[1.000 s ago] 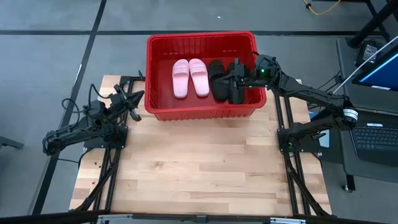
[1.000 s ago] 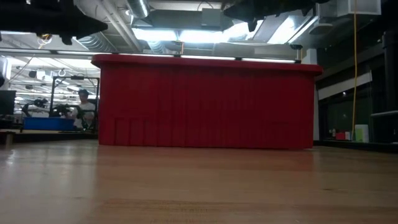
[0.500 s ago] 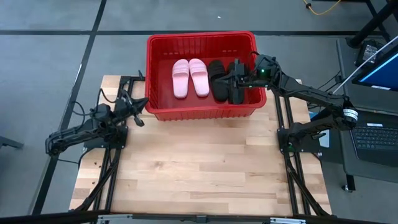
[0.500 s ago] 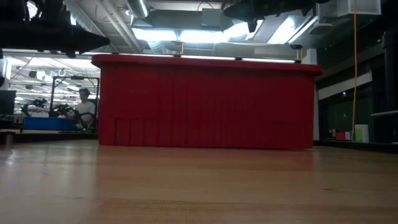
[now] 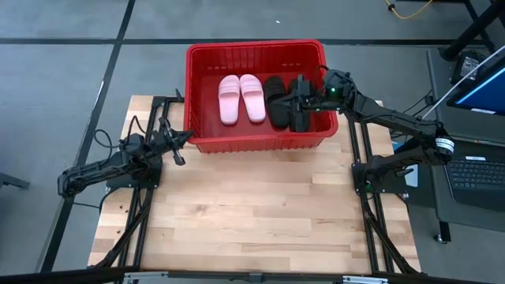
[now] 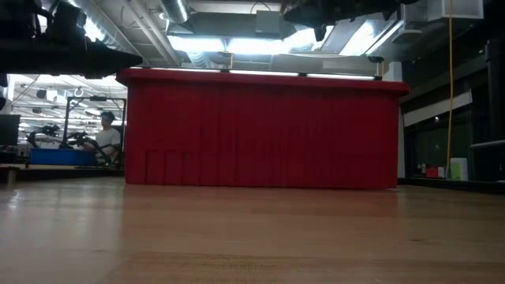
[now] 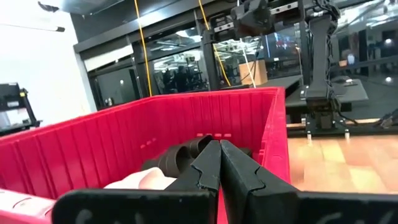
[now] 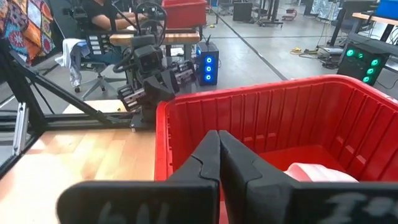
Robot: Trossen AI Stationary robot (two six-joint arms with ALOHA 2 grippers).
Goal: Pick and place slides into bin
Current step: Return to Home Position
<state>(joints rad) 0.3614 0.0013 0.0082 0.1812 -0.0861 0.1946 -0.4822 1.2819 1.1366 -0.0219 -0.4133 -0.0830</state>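
The red bin (image 5: 256,55) stands at the table's far middle. Two pale pink slides (image 5: 241,99) and two black slides (image 5: 282,106) lie side by side on its floor. My right gripper (image 5: 298,96) is shut and empty, above the black slides and over the bin's right half; in the low view it hangs above the rim (image 6: 331,12). My left gripper (image 5: 183,139) is shut and empty, just outside the bin's near left corner. The left wrist view looks over the bin's wall (image 7: 124,143) at a black slide (image 7: 180,157) and a pink slide (image 7: 144,180).
Bare wooden table (image 5: 252,213) lies in front of the bin. The bin's front wall (image 6: 260,134) stands tall in the low view. A desk with a laptop (image 5: 477,170) stands beyond the table's right edge. A person sits far behind (image 6: 102,134).
My left gripper has gone toward the table's near edge and a little toward the right, along the bin's left side to its near left corner, staying shut. The slides and the bin have not moved.
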